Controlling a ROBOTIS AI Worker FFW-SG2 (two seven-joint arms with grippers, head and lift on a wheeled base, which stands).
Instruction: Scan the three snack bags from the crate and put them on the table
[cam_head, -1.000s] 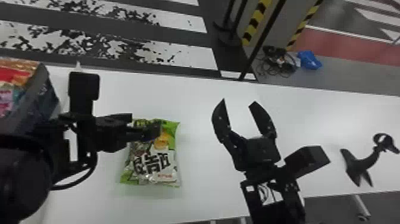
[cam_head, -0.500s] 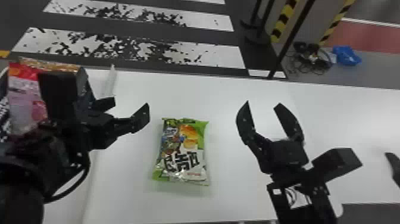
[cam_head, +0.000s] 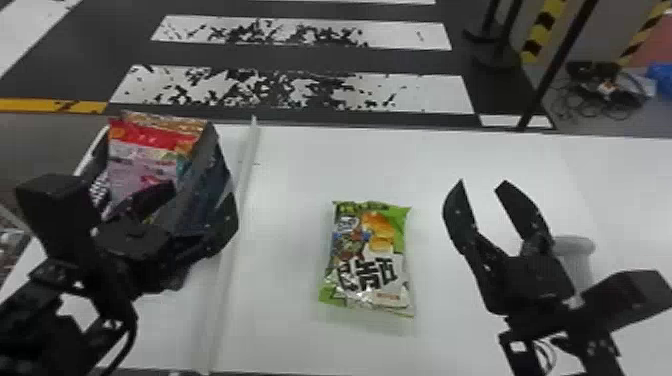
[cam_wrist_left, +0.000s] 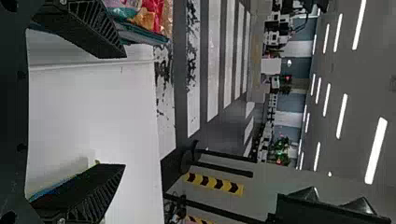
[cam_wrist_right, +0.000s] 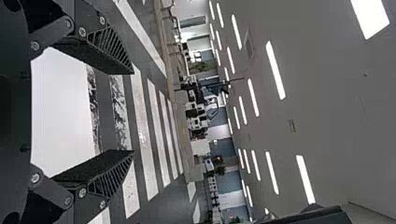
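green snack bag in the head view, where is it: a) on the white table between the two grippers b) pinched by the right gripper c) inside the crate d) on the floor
a, the green snack bag lies on the white table, between the left gripper and right gripper.

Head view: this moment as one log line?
left gripper open near crate | green snack bag lying on table | right gripper open, empty

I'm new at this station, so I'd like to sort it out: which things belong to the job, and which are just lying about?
For the job: green bag, red bag, crate, table, left gripper, right gripper.

Just about: cables, blue item, striped post.
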